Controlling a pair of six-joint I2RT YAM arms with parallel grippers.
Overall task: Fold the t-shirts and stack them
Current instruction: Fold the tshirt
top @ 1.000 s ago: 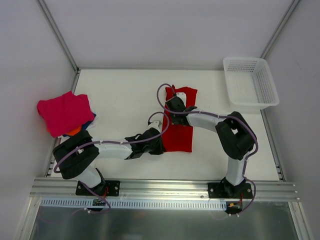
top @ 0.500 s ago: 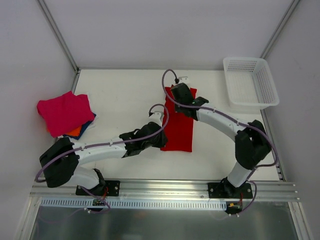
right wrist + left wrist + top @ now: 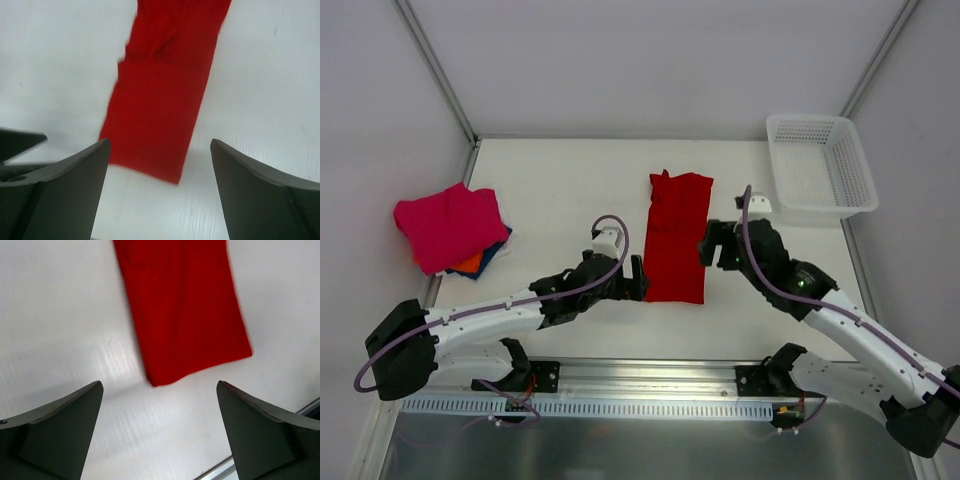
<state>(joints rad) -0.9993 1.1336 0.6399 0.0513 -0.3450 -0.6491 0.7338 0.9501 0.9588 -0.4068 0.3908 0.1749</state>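
Left gripper [image 3: 638,277] and right gripper [image 3: 708,243] both just let go, jaws spread, and backed off the red shirt [image 3: 677,235], which looked only half-folded, a narrow strip.

no readable text or markings

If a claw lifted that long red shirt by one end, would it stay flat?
Probably not: the red t-shirt lies flat with soft creases, so it would likely droop and unfold. It looks thin, so probably light. Pushed, it would likely bunch rather than slide.
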